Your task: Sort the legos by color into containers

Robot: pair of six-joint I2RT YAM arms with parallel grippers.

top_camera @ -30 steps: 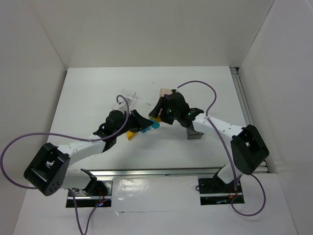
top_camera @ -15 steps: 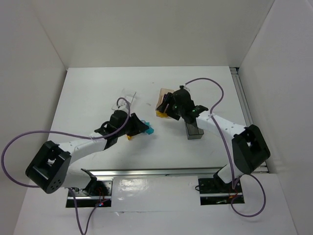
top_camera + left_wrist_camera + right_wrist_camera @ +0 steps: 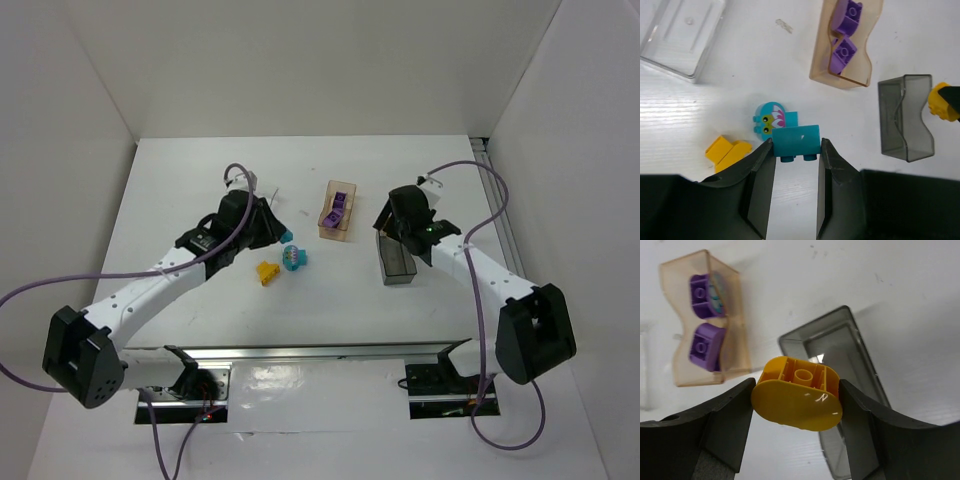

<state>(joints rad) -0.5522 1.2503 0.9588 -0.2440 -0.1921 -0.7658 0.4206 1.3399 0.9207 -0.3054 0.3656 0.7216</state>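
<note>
My left gripper (image 3: 796, 150) is shut on a plain teal lego (image 3: 796, 141) and holds it above the table; it shows in the top view (image 3: 276, 229) too. Below it lie a cyan lego with a speckled face (image 3: 771, 119) and a yellow lego (image 3: 728, 151). My right gripper (image 3: 797, 396) is shut on a yellow-orange lego (image 3: 797, 400), held over the far end of the dark grey tray (image 3: 862, 342). The tan tray (image 3: 737, 340) holds two purple legos (image 3: 704, 290). The clear tray (image 3: 682, 35) is empty, at the back left.
In the top view the tan tray (image 3: 328, 222) sits mid-table, the dark grey tray (image 3: 398, 270) to its right under my right gripper (image 3: 396, 222), and the two loose legos (image 3: 290, 257) to its left. White walls enclose the table.
My left gripper lifted the teal lego and moved back and left. My right gripper carried the yellow-orange lego rightward from beside the tan tray to over the dark grey tray.
</note>
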